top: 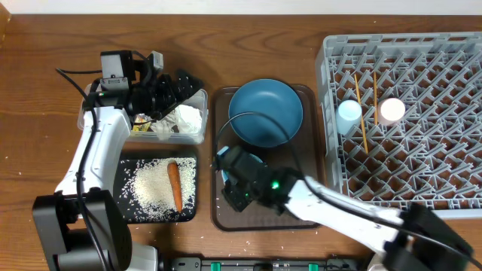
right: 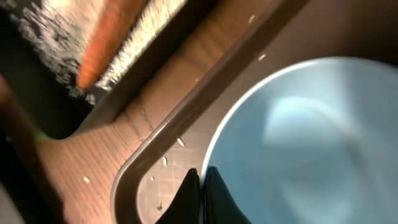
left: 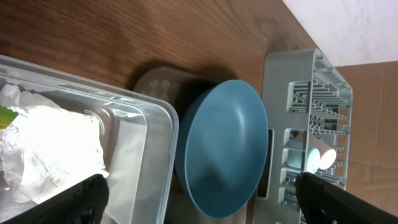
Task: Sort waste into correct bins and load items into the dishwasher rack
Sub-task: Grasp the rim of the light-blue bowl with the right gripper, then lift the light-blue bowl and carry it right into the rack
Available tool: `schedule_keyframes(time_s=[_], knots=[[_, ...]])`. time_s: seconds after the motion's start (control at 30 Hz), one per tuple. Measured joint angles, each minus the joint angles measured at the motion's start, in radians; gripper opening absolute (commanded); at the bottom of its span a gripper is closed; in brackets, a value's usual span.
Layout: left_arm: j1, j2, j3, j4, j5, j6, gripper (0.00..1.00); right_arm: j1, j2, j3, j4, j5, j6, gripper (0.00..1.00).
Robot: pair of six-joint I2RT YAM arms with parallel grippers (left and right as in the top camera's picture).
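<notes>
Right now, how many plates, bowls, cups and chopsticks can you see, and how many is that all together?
plate: 1
bowl: 1
cups: 2, the light-blue cup and the pink cup
chopsticks: 2
Total: 6

A dark-blue plate (top: 265,113) and pale-blue bowl (right: 311,137) sit on a brown tray (top: 309,150); an orange carrot (top: 174,185) lies over white rice (top: 151,192) in a black tray (top: 126,167), near a grey lattice rack (top: 422,120).
</notes>
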Motion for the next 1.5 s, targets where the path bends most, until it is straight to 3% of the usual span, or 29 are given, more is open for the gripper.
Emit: schedule_keyframes(time_s=[0.3, 0.6, 0.8, 1.0, 1.5], knots=[[0.0, 0.0, 0.0, 0.0, 0.0, 0.0, 0.98, -0.193, -0.326, 0.0, -0.127, -0.051, -0.071, 0.01], [0.0, 0.0, 0.0, 0.0, 0.0, 0.0, 0.98, -0.634, -0.51, 0.0, -0.244, -0.45, -0.175, 0.01], [0.0, 0.0, 0.0, 0.0, 0.0, 0.0, 0.98, -0.951, -0.495, 0.0, -0.296, -0.809, -0.245, 0.01], [0.0, 0.0, 0.0, 0.0, 0.0, 0.0, 0.98, -1.146, -0.423, 0.0, -0.354, -1.067, -0.285, 0.01], [0.0, 0.0, 0.0, 0.0, 0.0, 0.0, 0.98, -1.359, -0.312, 0.0, -0.691, -1.175, -0.509, 0.01]])
